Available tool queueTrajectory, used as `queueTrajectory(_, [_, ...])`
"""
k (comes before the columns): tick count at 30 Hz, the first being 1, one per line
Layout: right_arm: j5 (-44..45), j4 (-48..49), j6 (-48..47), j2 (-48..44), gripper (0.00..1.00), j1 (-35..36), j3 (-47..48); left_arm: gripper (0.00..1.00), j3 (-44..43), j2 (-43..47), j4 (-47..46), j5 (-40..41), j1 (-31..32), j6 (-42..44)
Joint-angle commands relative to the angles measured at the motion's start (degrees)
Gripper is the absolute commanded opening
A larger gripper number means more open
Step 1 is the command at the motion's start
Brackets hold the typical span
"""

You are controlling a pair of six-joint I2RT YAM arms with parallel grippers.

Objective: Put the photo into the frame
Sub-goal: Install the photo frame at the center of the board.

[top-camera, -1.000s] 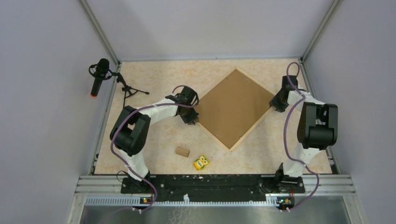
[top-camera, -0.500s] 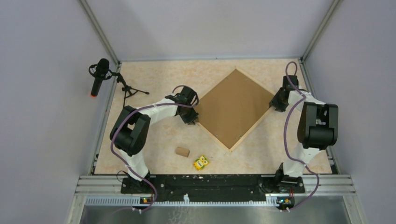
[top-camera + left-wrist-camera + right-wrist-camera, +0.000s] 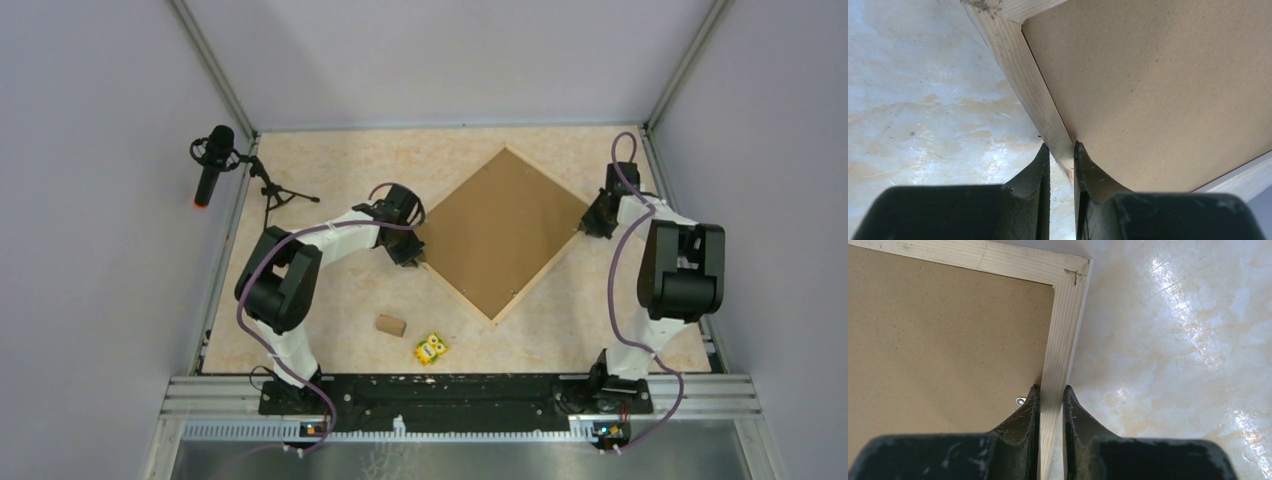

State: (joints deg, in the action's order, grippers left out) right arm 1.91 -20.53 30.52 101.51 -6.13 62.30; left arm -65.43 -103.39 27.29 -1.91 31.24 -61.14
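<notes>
The frame [image 3: 1030, 85] lies face-down, diamond-wise on the table [image 3: 350, 160]; left tool [image 3: 1060, 150] pinches its left rail; right tool [image 3: 1050, 390] pinches its right rail.

The pale wooden picture frame [image 3: 1034, 85] is bare, unvarnished wood, matt, with fine straight grain running along each strip. Where the left gripper [image 3: 1061, 150] clamps it, its edge looks slightly rough. Just inside that grip, the plain brown backing board [image 3: 1158, 85] is matt pressed fibreboard, faintly speckled. Outside it, the beige marbled tabletop [image 3: 923, 105] is smooth and glossy, throwing white glare. The right gripper [image 3: 1050, 390] has black fingers [image 3: 1023, 425] of matt, finely textured plastic. Beside its inner finger sits a small shiny metal tab [image 3: 1020, 401].
</notes>
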Motion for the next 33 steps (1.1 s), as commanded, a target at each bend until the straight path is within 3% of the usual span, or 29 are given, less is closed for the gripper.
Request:
queueTrajectory(1, [-1.72, -4.27, -3.13, -1.21, 0.00, 0.42, -2.18, 0.07, 1.89, -1.37, 1.08, -2.43, -0.18, 4.52])
queueTrajectory(9, [-7.83, 0.96, -1.88, -8.36, 0.00, 0.61, -12.96, 0.12, -0.68, -3.46, -0.98, -4.36, -3.25, 9.66])
queueTrajectory(15, [-9.43, 5.02, 1.08, -14.35, 0.00, 3.09, -22.46, 0.27, -2.02, -3.61, -4.32, -6.35, -6.22, 13.99])
queueTrajectory(23, [-11.07, 7.59, 5.58, -22.76, 0.00, 8.23, -30.53, 0.35, -3.29, -8.78, -13.01, -24.69, -11.80, 18.21])
queueTrajectory(27, [-12.05, 9.11, 6.30, -27.30, 0.00, 10.46, -33.64, 0.42, -0.01, -7.98, -21.99, -33.33, -15.17, 18.31])
queueTrajectory(30, [-13.20, 10.73, 4.70, -29.32, 0.01, 10.84, -35.63, 0.54, 2.00, -4.96, -26.81, -35.42, -15.85, 18.91])
queueTrajectory(33, [-12.62, 8.60, 2.29, -30.36, 0.13, 10.79, -34.75, 0.64, 1.41, -3.26, -26.17, -34.85, -16.00, 20.70])
